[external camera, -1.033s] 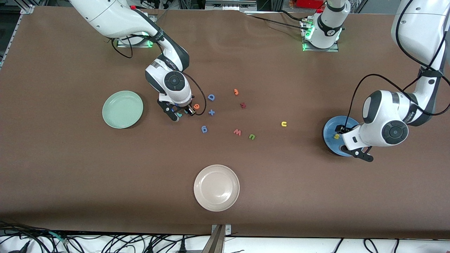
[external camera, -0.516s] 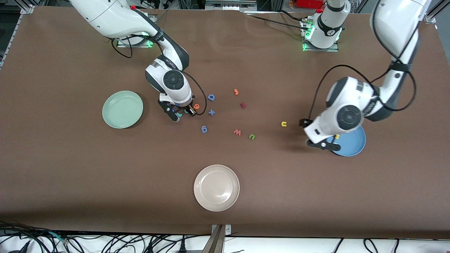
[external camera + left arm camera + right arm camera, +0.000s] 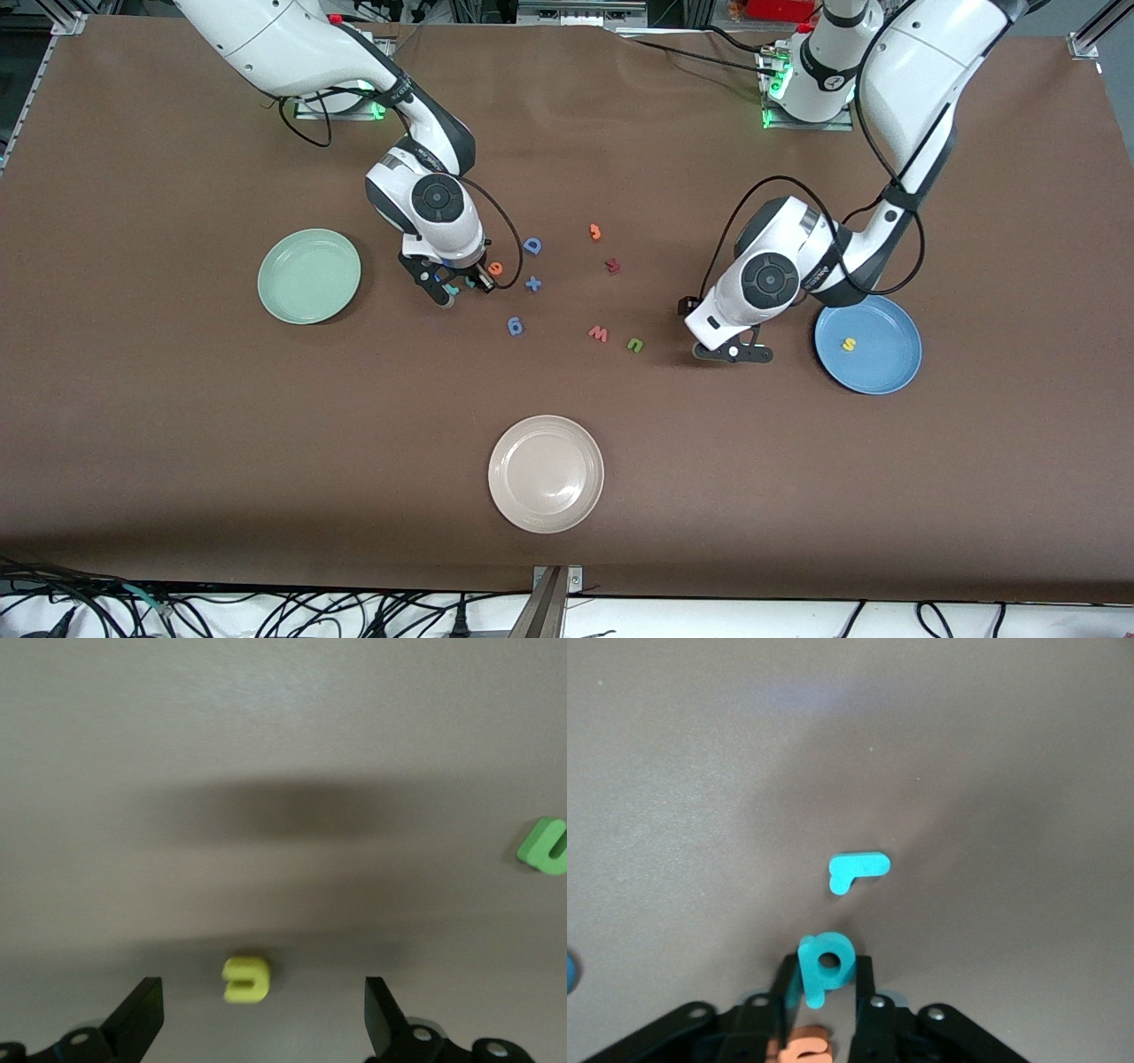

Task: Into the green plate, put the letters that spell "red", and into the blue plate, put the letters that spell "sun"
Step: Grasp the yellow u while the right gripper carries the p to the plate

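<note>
The brown table carries three plates. The white plate sits nearest the front camera. The green plate lies toward the right arm's end with nothing in it, and the blue plate lies toward the left arm's end with the yellow s resting in it.

The right gripper is down at the table beside the green plate, amid the cluster of letters. In its wrist view the two fingers stand pressed against the teal d, pinching it upright between them; the teal r lies flat on the table just ahead of it, apart from the fingers, and the orange e is right beside the gripper.

The left gripper hangs low over the table between the loose letters and the blue plate. Its fingers are spread wide and hold nothing. The yellow u lies on the table in the gap between them, touching neither. The green n lies on the table near this gripper, toward the middle of the table.

Scattered across the middle are a blue D, a blue cross, a blue 6, a red w, an orange 3 and a dark red piece.
</note>
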Controlling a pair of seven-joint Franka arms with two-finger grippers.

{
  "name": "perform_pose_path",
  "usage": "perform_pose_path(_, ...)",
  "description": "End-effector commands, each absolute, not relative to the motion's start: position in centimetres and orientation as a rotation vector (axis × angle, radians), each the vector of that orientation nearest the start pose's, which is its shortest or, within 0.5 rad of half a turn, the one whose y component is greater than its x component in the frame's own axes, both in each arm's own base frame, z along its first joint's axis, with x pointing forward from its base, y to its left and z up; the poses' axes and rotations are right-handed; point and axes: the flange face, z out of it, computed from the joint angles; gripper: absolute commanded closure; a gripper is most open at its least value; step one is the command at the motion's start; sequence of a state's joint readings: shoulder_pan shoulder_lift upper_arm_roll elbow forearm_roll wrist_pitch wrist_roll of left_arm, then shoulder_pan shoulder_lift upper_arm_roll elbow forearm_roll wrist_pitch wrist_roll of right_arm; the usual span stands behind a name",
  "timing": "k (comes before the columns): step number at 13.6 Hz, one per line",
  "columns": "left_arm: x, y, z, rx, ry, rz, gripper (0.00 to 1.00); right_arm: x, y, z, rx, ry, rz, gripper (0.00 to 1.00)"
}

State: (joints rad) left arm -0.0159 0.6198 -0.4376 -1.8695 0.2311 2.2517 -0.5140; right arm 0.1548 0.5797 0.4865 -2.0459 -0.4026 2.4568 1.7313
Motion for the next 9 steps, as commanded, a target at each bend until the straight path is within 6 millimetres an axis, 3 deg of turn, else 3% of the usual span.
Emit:
perform_pose_path(1,54.9,-24.8,17.7,-3.17,0.049,0.222,0.0,46.1,34.1,17.3,-2.941,1.287,0.05,1.0)
perform_pose_path(3,54.4,-24.6,17.3,-3.164,0.049,0.237,0.0,46.2,34.1,17.5,-2.941,1.29,0.045,1.0)
perform_pose_path(5,53.9,-24.8,16.9,-3.158,0.057,0.253,0.03,46.8,33.8,19.4,-2.955,1.301,0.003,1.0)
perform_pose_path(6,53.7,-24.8,16.9,-3.155,0.061,0.256,0.12,47.2,33.5,20.9,-2.979,1.304,-0.02,1.0)
perform_pose_path(7,53.4,-24.8,16.7,-3.147,0.077,0.257,0.36,47.9,32.8,22.3,-3.009,1.32,-0.034,1.0)
perform_pose_path(9,52.5,-24.8,16.2,-3.132,0.086,0.277,0.65,48.9,32.1,24.7,-3.069,1.331,0.024,1.0)
